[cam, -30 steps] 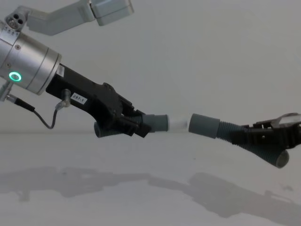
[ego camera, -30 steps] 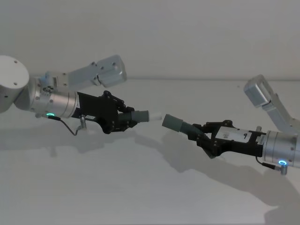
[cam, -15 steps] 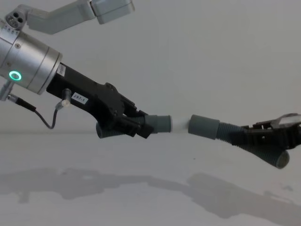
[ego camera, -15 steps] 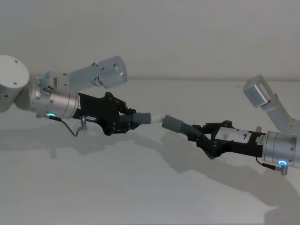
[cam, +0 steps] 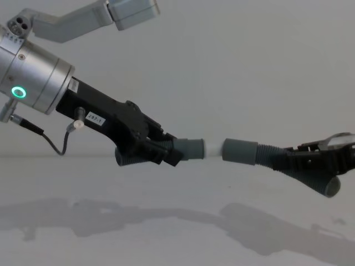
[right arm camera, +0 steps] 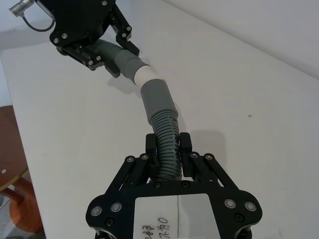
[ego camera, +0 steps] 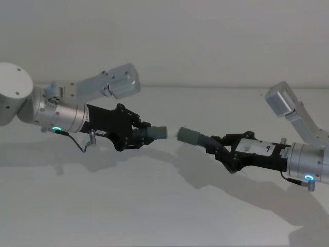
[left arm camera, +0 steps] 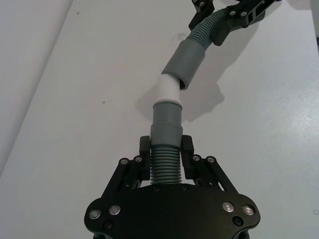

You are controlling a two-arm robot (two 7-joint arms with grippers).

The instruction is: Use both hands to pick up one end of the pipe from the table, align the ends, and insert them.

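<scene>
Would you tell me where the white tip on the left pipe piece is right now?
The white tip is held above the table at centre, projecting from the left gripper's cuff, at the mouth of the right cuff.

The counter [ego camera: 154, 206] is a plain matte white surface, running left to right to a pale wall at the far side; soft grey shadows lie across its middle and near right; a small dark speck marks its surface.

dim, soft shadows, no glare
</scene>
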